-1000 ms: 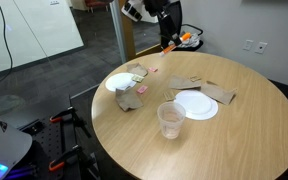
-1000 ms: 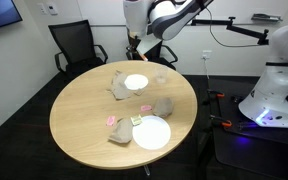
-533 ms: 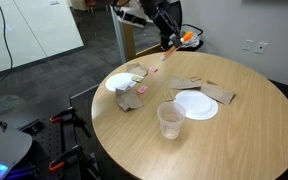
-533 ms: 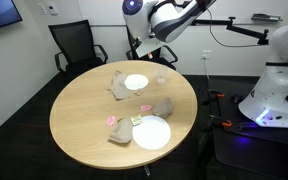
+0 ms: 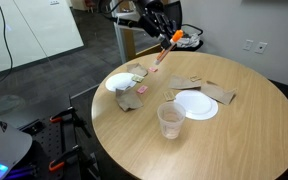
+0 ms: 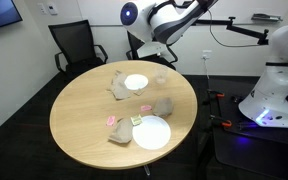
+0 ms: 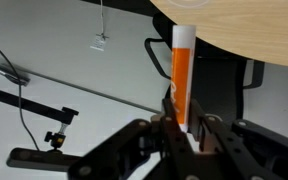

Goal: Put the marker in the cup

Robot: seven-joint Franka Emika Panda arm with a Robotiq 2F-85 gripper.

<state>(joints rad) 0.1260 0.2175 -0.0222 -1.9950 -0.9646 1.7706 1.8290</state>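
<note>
Nearest, the clear cup (image 5: 170, 119) stands upright on the wooden table (image 5: 234, 130), just beside a white plate (image 5: 195, 106). Farther back, near the table's far edge, the tool (image 5: 173, 38) is clamped on the orange marker (image 5: 162, 52), holding it tilted in the air, well apart from the cup.

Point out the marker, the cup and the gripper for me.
marker (image 7: 183, 85): wrist view, on its orange barrel.
cup (image 5: 170, 121): an exterior view, on its clear side wall.
gripper (image 7: 185, 118): wrist view, midway between its fingertips.
</note>
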